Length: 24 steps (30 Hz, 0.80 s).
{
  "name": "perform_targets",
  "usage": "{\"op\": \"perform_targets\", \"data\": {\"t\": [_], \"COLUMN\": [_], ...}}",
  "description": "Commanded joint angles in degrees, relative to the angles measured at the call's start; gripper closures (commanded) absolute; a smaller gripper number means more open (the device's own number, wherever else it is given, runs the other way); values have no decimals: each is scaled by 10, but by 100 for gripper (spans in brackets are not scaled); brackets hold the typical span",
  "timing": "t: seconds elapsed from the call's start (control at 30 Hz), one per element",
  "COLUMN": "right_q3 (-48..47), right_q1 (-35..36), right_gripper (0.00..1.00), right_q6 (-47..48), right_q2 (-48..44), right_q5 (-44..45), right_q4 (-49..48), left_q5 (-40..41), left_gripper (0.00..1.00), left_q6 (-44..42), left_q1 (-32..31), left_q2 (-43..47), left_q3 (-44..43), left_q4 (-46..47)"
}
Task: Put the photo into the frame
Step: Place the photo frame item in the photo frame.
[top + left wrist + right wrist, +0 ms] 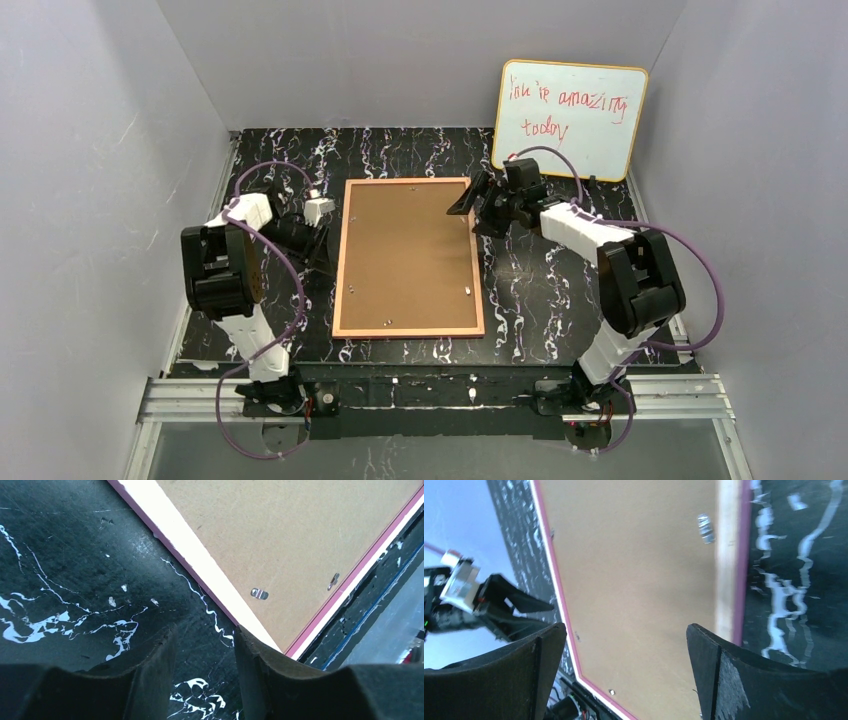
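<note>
Three grey walls (400,60) surround marbled tabletop (530,290) bearing frame (408,255).

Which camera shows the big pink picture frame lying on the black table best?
The top external view: almost the whole pink-bordered rectangular frame, brown hardboard back up, lies in sight there. The left wrist view catches only one corner; the right wrist view shows much of the back, but cropped.

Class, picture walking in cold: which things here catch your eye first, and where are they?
The frame lies back-up in the middle of the black marbled table, brown backing showing. A whiteboard with red writing leans at the far right corner. The left gripper and right gripper flank the frame, both open.
</note>
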<state>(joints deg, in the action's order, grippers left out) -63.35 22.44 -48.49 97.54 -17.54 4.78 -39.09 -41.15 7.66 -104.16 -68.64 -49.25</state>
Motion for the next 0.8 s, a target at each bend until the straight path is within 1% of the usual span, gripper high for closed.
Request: {"op": "perform_targets", "data": {"t": [0.0, 0.03, 0.07, 0.2, 0.37, 0.43, 0.6, 0.77], "right_q3": [-3, -8, -15, -25, -65, -80, -91, -102], "right_q1": [49, 65, 79, 135, 191, 213, 257, 281], "right_gripper": [1, 2, 5, 11, 25, 29, 35, 37], "right_q6": [-6, 0, 5, 6, 9, 11, 6, -1], "right_q2": [-18, -16, -12, 14, 84, 108, 149, 174], "right_q5": [-59, -54, -49, -34, -48, -55, -58, -57], "right_q4": [-98, -94, -90, -99, -115, -120, -147, -161], "left_q5": [-31, -35, -41, -57, -68, -68, -80, -89], "left_gripper": [59, 60, 62, 68, 77, 79, 79, 79], "left_q6": [55, 61, 65, 80, 87, 82, 70, 59], "left_q1": [2, 2, 2, 2, 3, 2, 3, 2], "left_q2": [-25, -31, -39, -55, -77, -80, -85, -91], "left_q3": [-17, -18, -21, -19, -10, -3, 7, 0], "left_q4": [-4, -2, -2, 7, 12, 11, -2, -28]}}
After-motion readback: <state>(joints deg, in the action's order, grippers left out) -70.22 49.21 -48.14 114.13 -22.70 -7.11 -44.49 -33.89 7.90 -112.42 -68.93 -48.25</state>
